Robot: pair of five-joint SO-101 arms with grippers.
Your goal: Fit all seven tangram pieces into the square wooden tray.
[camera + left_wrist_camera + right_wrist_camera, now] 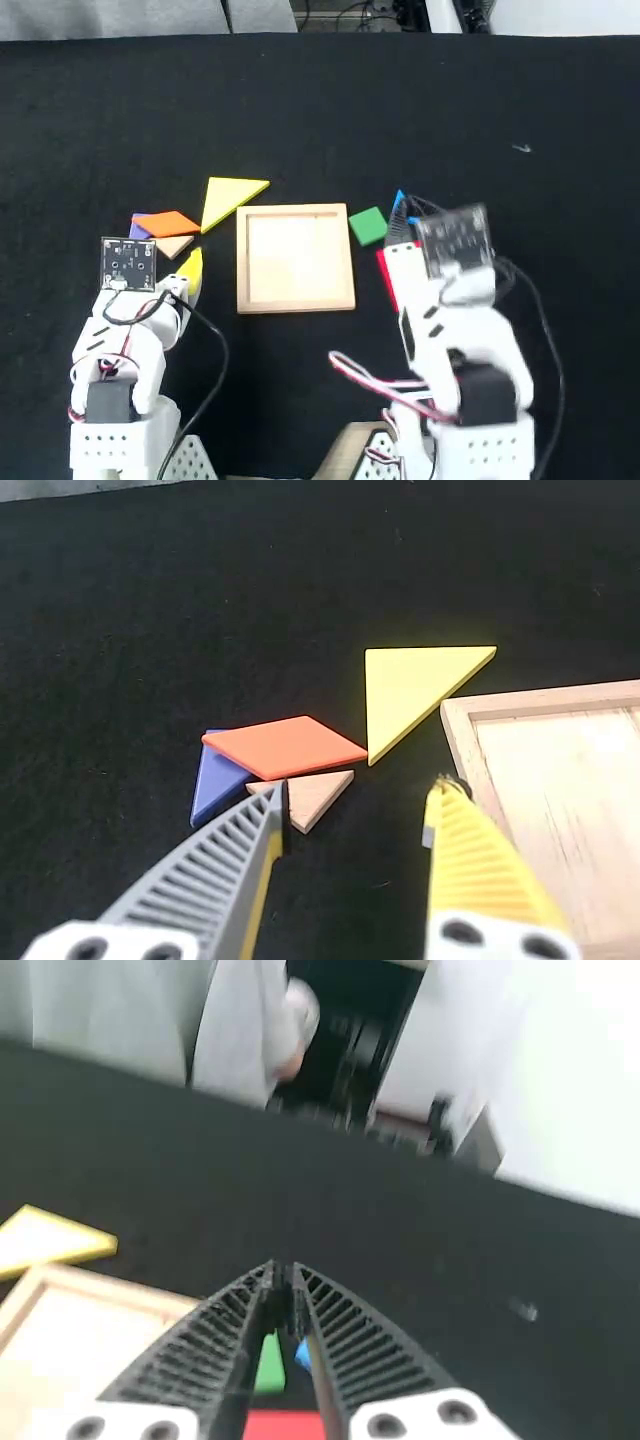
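The square wooden tray (243,262) is empty, so the first pick looks pending. The left end effector (360,790), partly open, should lower onto the small tan wooden triangle (312,792). The right end effector (290,1278) is pinched together.

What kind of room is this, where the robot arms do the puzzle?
Probably a robotics lab or workshop. The left arm and right arm, both trailing wires, stand at a black table with a wooden tray between them, and cables lie behind it.
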